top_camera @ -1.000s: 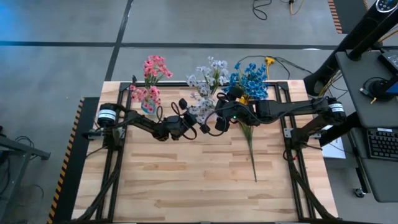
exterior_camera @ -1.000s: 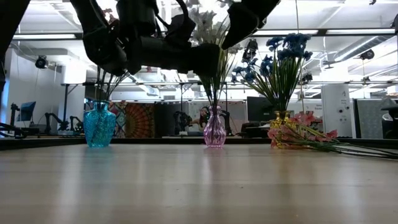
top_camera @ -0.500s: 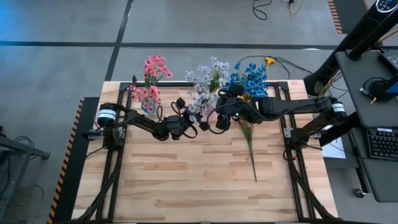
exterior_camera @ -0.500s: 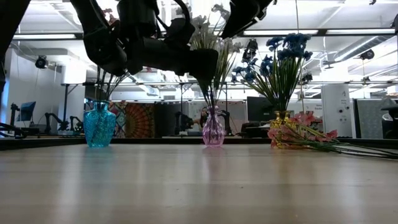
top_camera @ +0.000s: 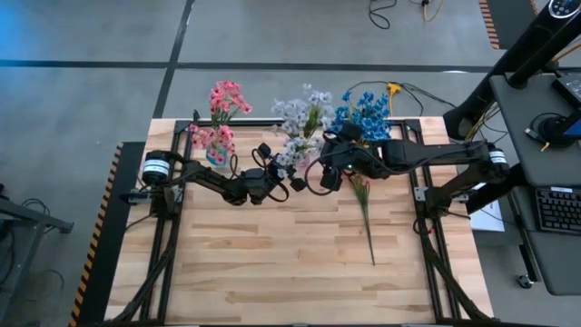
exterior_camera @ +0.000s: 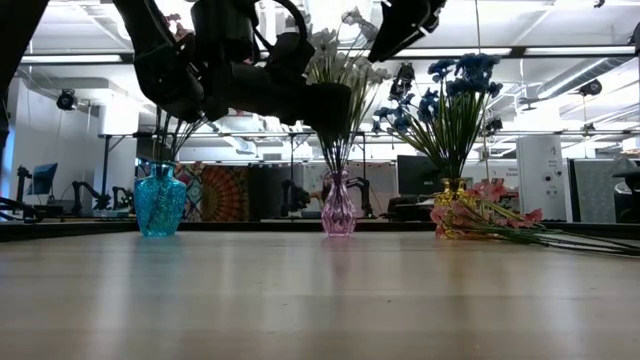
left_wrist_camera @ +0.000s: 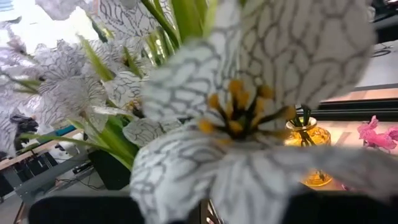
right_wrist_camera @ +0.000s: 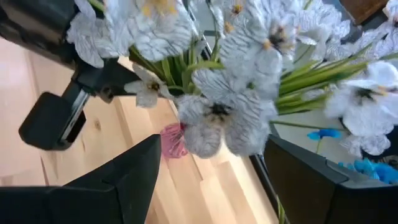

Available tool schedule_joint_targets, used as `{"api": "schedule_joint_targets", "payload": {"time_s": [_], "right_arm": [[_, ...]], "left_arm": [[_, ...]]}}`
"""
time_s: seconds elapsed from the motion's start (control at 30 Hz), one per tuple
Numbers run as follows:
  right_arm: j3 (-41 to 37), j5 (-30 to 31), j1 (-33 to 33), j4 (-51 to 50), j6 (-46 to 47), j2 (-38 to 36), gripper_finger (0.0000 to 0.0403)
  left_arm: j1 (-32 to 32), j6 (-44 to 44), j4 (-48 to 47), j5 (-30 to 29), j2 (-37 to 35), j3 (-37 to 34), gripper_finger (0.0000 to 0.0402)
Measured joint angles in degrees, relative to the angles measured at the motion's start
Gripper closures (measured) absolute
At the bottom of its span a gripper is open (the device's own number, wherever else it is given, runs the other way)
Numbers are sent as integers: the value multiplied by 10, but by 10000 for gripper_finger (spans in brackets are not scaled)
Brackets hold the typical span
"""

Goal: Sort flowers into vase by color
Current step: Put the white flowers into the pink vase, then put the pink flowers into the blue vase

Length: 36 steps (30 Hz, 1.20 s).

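The left gripper (top_camera: 283, 174) has its fingers clenched on the stems of the white flowers (top_camera: 295, 123), just above the pink vase (exterior_camera: 337, 203) in which they stand. The right gripper (top_camera: 323, 174) hangs just beside the same bunch, fingers spread and holding nothing.

In the low view the bunch leans slightly in the pink vase at the back of the surface (top_camera: 272, 263). Pink flowers (top_camera: 222, 100) fill the teal vase (exterior_camera: 159, 200); blue flowers (top_camera: 365, 113) fill the yellow vase (exterior_camera: 450, 188). One loose pink spray (exterior_camera: 490, 222) lies by the yellow vase.

Judging by this, the bunch is being seated: keep the stems pinched low, ease them straight down, and keep the vase from tipping.
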Motion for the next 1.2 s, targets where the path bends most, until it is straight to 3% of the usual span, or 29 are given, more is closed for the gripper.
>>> {"api": "schedule_joint_targets", "payload": {"time_s": [0.4,0.83,1.0,1.2], "right_arm": [[-3,-17,0,-66,56,-4,131],[-28,-26,0,-70,78,-4,131],[-28,-26,0,-70,78,-4,131],[-29,-28,0,-70,78,-4,131]], "left_arm": [[0,-31,-22,0,0,0,365],[0,-42,-35,0,0,0,361],[0,-37,-35,0,0,0,332],[-10,-5,-35,-4,0,0,268]]}}
